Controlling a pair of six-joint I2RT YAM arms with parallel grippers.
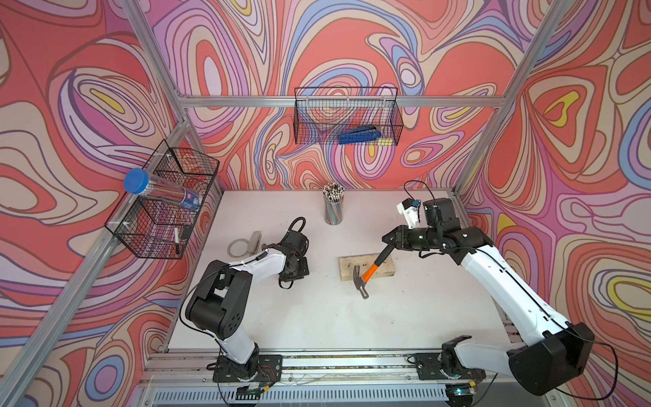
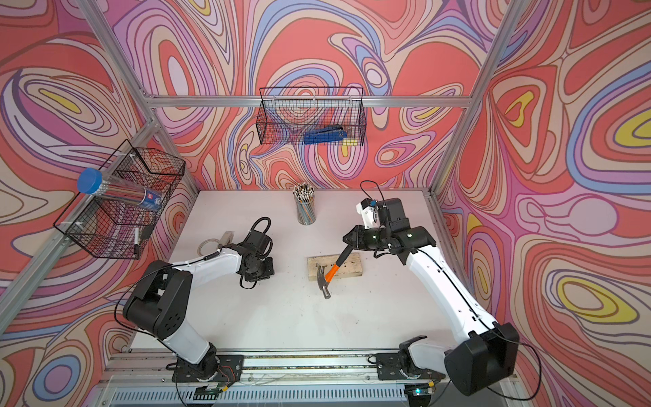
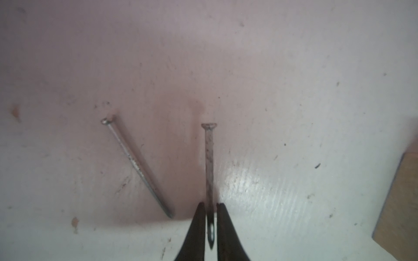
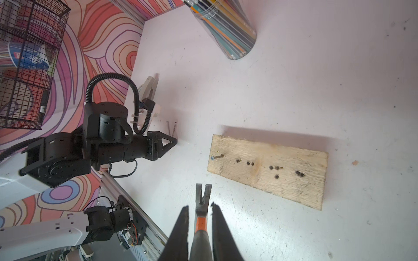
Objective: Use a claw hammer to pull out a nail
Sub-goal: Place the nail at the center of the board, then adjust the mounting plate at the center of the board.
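1. counter [image 1: 317, 317]: white and scuffed. It carries the board and nails below.
2. wooden board [image 1: 385, 267]: lies flat just toward 3 o'clock of the counter's centre and is pocked with empty nail holes. Evidently the workpiece.
3. claw hammer [image 1: 373, 268]: the black and orange handle slants up toward 1 o'clock. The steel head hangs low at 7 o'clock, over the board's 6 o'clock edge. The grip sits far from the head, probably for leverage.
4. right hand [image 4: 199, 204]: clenched on the hammer's handle.
5. left hand [image 3: 210, 204]: at 9 o'clock of the board, tips down at the counter. Its fingers [image 3: 199, 226] stand a sliver apart, apparently released.
6. loose nail [image 3: 210, 167]: lies between those fingers, seemingly set aside clear of the board.
7. second loose nail [image 3: 138, 167]: lies just beside it, slanted.
8. protruding nail [image 4: 217, 156]: at the board's 9 o'clock end, likely next to draw.
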